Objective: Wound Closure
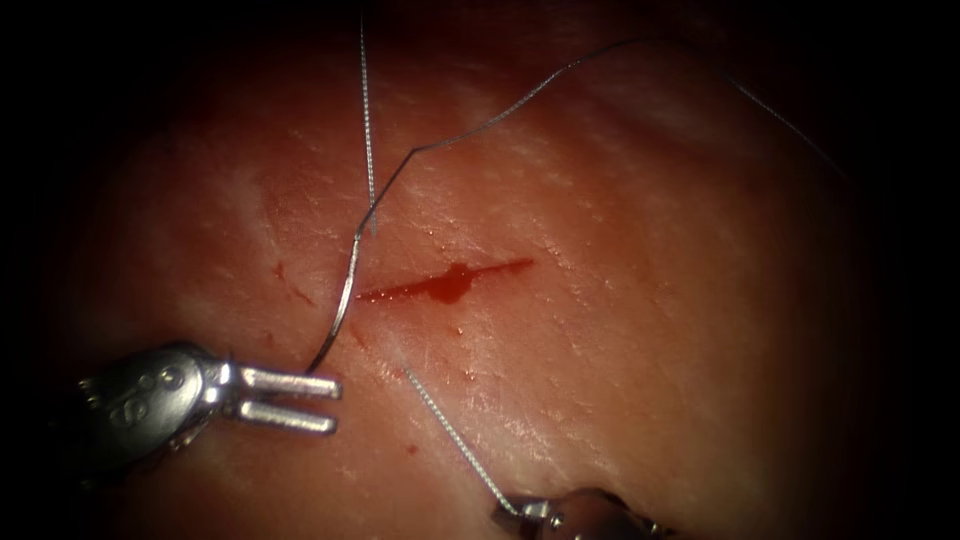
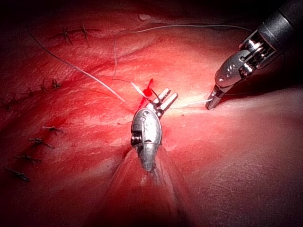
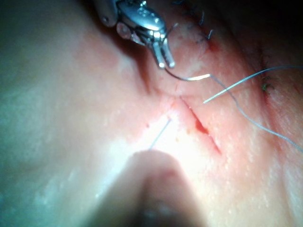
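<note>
The cut [image 1: 450,284] lies across the middle of the tissue [image 1: 620,330] with red fluid [image 1: 448,288] in it. The curved needle [image 1: 343,300] lies on the surface just left of the cut's left end, not held. Its lower end touches the upper jaw of my left tool [image 1: 335,406], which stands open and holds nothing. From the needle's upper end the thread [image 1: 520,100] runs up and to the right. Another strand [image 1: 455,440] leaves the tissue below the cut and ends in my right tool [image 1: 512,512], shut on it. The left wrist view gives the same: left tool [image 2: 170,93] open, right tool [image 2: 209,105] shut on thread [image 2: 191,104].
A further strand of thread [image 1: 366,120] runs straight up from a free end near the needle's upper end. Older stitched cuts [image 2: 71,33] with dark knots [image 2: 38,141] line the tissue beyond the work site. The left tool [image 3: 166,64] and needle [image 3: 187,77] also appear in the right wrist view.
</note>
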Robot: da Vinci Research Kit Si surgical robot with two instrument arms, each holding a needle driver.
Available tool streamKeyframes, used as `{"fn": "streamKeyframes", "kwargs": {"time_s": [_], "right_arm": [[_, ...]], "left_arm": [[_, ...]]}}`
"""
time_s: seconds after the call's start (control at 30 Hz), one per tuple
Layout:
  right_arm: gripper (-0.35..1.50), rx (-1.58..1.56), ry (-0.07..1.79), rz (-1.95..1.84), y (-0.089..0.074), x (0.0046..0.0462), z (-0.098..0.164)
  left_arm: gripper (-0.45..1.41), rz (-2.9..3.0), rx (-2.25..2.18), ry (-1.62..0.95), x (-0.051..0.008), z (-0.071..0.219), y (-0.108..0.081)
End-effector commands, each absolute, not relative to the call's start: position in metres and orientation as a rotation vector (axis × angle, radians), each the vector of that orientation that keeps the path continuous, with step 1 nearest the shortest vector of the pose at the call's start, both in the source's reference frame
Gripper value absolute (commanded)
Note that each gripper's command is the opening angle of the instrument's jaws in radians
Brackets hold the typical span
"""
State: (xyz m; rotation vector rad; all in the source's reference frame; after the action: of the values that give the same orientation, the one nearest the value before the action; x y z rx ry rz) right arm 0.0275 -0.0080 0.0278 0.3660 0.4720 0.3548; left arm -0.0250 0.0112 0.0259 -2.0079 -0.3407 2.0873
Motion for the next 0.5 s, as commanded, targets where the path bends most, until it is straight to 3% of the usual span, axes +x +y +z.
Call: {"fn": "streamKeyframes", "kwargs": {"time_s": [0.03, 0.5], "right_arm": [[-0.35, 0.369, 0.467, 0.360, -0.0082, 0.0274, 0.0284], [-0.35, 0.388, 0.435, 0.361, -0.0103, 0.0234, 0.0283]], "left_arm": [[-0.45, 2.086, -2.012, -0.342, -0.0254, 0.0265, 0.0112], [-0.45, 2.086, -2.012, -0.344, -0.0254, 0.0264, 0.0113]]}}
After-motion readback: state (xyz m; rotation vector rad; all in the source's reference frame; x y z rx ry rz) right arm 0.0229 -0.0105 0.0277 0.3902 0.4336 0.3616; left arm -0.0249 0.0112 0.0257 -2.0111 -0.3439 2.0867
